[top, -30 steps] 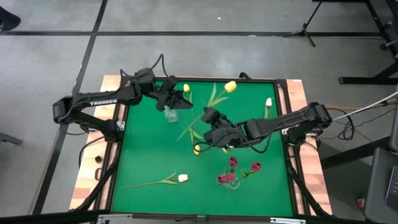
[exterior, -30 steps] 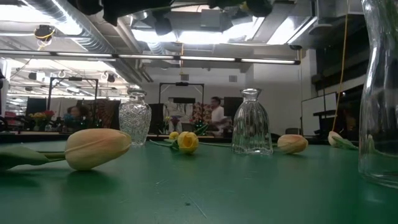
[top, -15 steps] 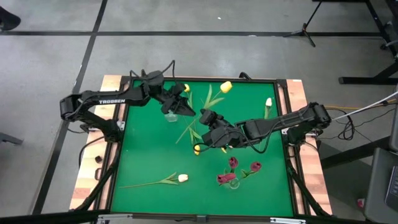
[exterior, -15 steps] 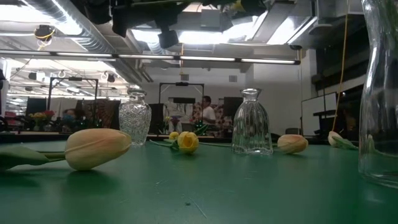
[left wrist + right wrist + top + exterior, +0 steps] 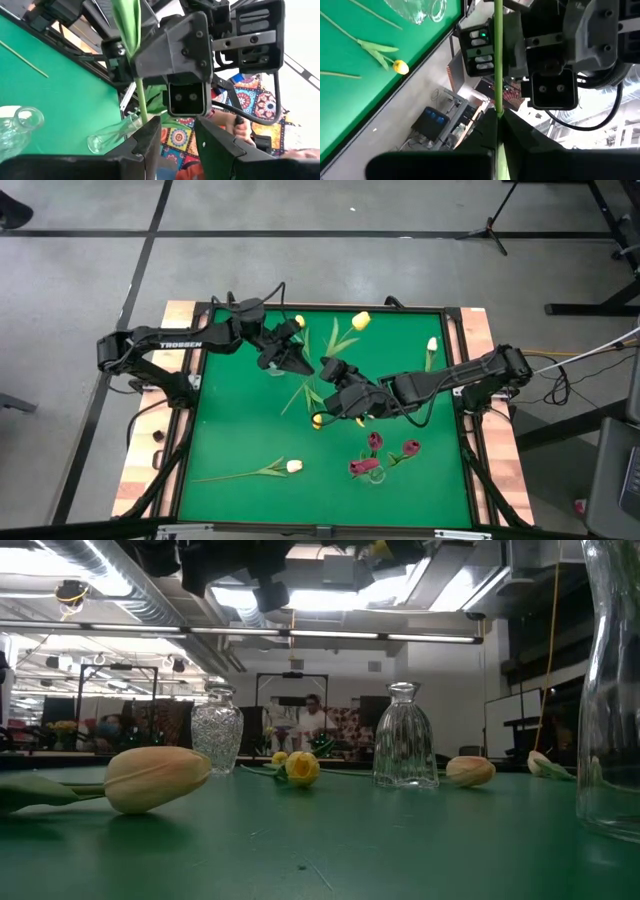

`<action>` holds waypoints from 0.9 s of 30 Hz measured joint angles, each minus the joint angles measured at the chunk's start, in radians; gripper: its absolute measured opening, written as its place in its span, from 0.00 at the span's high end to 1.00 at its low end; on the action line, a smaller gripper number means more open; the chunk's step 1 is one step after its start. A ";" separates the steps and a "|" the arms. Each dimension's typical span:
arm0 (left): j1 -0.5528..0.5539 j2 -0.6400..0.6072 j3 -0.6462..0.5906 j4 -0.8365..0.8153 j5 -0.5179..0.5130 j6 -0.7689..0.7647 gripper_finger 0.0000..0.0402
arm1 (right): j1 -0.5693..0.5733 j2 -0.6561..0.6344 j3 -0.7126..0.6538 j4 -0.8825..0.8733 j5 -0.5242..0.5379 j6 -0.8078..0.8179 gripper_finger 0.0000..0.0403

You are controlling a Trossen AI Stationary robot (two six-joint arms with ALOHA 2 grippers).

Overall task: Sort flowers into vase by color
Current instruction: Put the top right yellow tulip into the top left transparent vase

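The right gripper (image 5: 330,368) sits over the middle of the green table (image 5: 230,430), its fingers pinched tight on the thin green stem (image 5: 498,60) of a yellow tulip (image 5: 361,320). In the right wrist view the stem runs straight out from between the clamped fingertips. From above, that flower's head lies toward the far edge of the mat, with the stem slanting back to the gripper.

The left gripper (image 5: 297,362) hangs just beside the right one, near the far left part of the table. Its fingers (image 5: 150,137) stand apart with nothing between them; in the left wrist view the stem and a leaf (image 5: 127,25) pass just in front of the gap, not inside it.

Another yellow tulip (image 5: 316,421) lies on the mat near the right gripper. A cream tulip (image 5: 293,466) rests near the front left, another (image 5: 431,345) by the right edge. Three dark red tulips (image 5: 374,442) stand in a glass vase (image 5: 375,473) at the front right.
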 joint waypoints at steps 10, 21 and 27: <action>0.009 0.000 0.000 -0.037 0.031 0.003 0.71 | 0.027 0.000 0.000 0.000 -0.021 -0.054 0.97; -0.045 0.004 0.000 -0.056 0.057 -0.016 0.71 | 0.031 0.019 0.000 0.109 -0.095 -0.150 0.96; -0.071 0.009 0.000 -0.065 0.066 -0.013 0.71 | 0.031 0.039 0.000 0.107 -0.090 -0.175 0.96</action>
